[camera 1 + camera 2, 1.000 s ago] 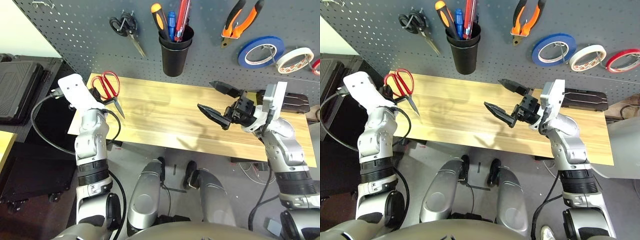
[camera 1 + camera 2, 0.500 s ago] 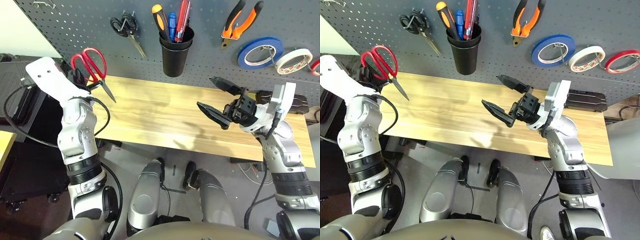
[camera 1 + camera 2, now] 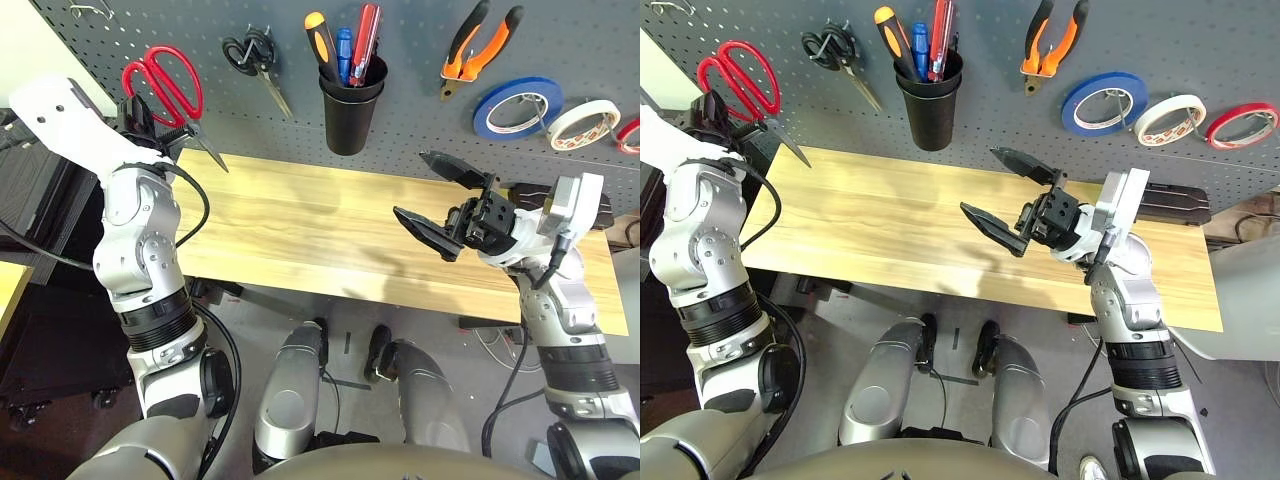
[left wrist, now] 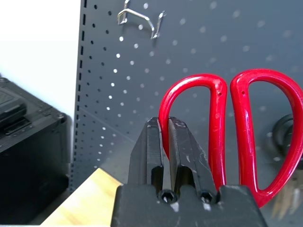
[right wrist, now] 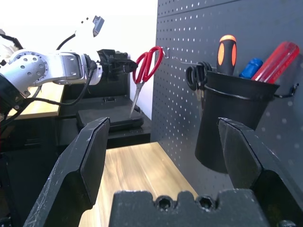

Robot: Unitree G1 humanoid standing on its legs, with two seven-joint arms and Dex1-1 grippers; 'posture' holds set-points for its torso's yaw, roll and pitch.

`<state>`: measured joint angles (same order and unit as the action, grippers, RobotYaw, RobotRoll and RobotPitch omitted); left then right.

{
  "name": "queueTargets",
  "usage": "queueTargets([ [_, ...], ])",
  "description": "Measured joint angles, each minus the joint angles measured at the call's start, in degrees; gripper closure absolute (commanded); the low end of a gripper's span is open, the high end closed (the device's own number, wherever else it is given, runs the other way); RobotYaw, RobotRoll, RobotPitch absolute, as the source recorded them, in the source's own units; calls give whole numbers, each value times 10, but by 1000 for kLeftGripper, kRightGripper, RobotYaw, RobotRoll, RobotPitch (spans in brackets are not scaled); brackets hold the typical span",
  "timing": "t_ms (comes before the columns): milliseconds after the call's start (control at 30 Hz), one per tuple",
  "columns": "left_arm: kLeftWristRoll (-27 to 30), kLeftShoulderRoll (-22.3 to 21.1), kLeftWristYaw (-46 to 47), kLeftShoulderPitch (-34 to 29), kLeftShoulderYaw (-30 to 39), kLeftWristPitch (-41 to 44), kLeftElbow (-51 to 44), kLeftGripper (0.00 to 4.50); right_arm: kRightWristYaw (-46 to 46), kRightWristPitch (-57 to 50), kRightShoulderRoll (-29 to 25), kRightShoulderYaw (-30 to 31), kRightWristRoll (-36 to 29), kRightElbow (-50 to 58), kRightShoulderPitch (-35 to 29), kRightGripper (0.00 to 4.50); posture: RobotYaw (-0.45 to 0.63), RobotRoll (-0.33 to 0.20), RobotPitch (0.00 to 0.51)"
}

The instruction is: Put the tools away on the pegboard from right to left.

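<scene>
One dark grey pegboard (image 3: 410, 100) across the far side, with a pale wooden tabletop (image 3: 320, 230) below and nearer. Reaches over the right half of that tabletop with right gripper (image 3: 412, 185), spread wide and empty. Has left gripper (image 4: 164, 120) out at the far left, closed on one handle loop of the red-handled scissors (image 3: 192, 98). Keeps those in front of the board's left part, blades aimed down, tip above the tabletop's far left corner. Shows a black cup (image 3: 350, 125) left of the board's middle, holding the orange-and-black-handled screwdriver (image 3: 323, 45), and black-handled scissors (image 3: 235, 55) hanging to its left. Farther right hang orange-and-black-handled pliers (image 3: 455, 70), then, in a row, blue (image 3: 482, 120), white (image 3: 1150, 135) and red (image 3: 1230, 143) tape rolls. Offers a bare wire hook (image 4: 137, 15) at far left.
</scene>
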<state>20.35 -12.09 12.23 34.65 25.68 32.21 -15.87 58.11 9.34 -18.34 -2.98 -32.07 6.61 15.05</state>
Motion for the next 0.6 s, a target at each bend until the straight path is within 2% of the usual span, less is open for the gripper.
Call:
queueTargets([
  [600,33,-1,1,36,-19,38,-42,4490,-39,-74,-31,-2,-25,53,27,0,300,0,228],
])
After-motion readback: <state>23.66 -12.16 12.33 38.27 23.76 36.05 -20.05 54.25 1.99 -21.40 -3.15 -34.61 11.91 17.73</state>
